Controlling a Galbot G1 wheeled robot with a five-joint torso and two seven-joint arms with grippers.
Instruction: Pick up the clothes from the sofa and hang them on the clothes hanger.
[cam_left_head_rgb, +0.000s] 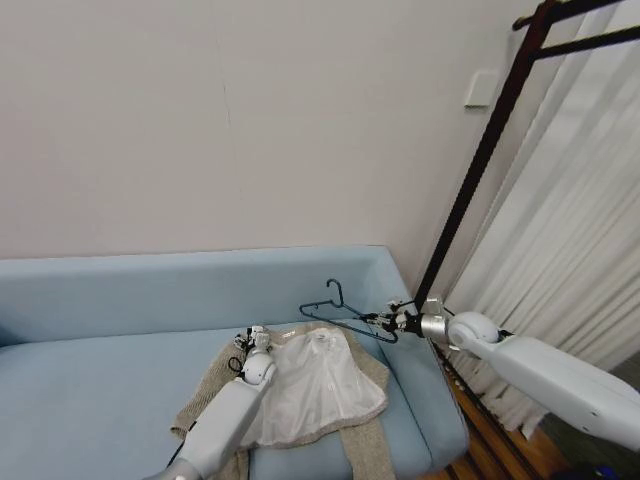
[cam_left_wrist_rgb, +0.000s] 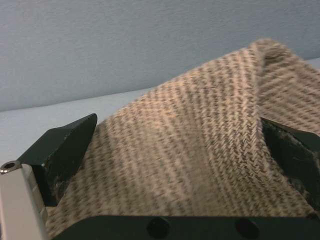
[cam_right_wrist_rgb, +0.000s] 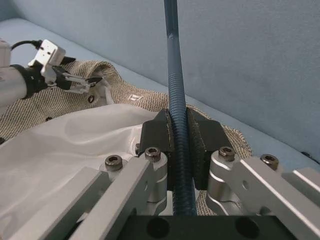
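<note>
A beige tweed jacket (cam_left_head_rgb: 364, 448) lies spread on the light blue sofa (cam_left_head_rgb: 100, 400) with its white lining (cam_left_head_rgb: 315, 390) turned up. My left gripper (cam_left_head_rgb: 244, 345) is moving at the jacket's collar edge. In the left wrist view its black fingers (cam_left_wrist_rgb: 65, 150) stand wide apart, open, with a raised fold of tweed (cam_left_wrist_rgb: 200, 130) between them. My right gripper (cam_left_head_rgb: 392, 322) hovers over the sofa's right end, shut on a dark blue hanger (cam_left_head_rgb: 340, 310). The right wrist view shows the hanger's rod (cam_right_wrist_rgb: 172, 60) clamped between the pads (cam_right_wrist_rgb: 156, 134), above the jacket (cam_right_wrist_rgb: 60, 100).
A dark clothes rack (cam_left_head_rgb: 480, 160) rises slantwise just right of the sofa, its bar at the top right. White curtains (cam_left_head_rgb: 575, 230) hang behind it. A strip of wooden floor (cam_left_head_rgb: 482, 440) shows past the sofa's right arm. The seat left of the jacket is bare cushion.
</note>
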